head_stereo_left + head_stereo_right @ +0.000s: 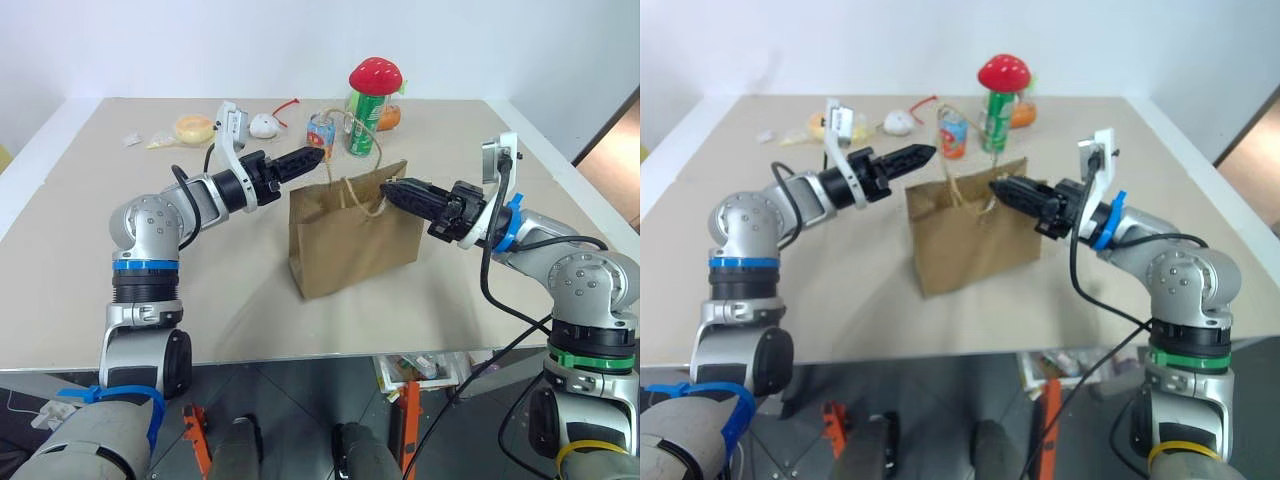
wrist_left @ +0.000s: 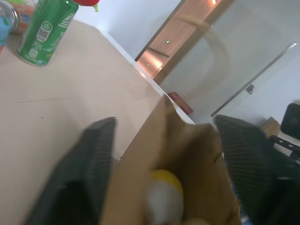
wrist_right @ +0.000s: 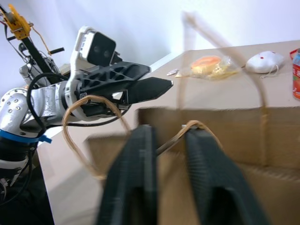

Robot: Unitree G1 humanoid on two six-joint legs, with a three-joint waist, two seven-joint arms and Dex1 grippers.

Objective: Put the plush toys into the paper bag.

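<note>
Nearest you, the paper bag stands upright, plain brown, no print; your right gripper stands parted at its handle loop; your left gripper gapes wide above the yellow-and-white toy inside; beyond, a green can bears unreadable print.

We get even, bright light from overhead across the table, no hard glare on it. Shadows are soft: a faint one spreads at the foot of the bag, another sits under the left arm. The white wall behind washes out pale. In the left wrist view the fingers are heavily out of focus, the yellow toy in the bag is a smear, and the can is sharper. In the right wrist view the near fingers blur and the bag's handle is soft.
</note>
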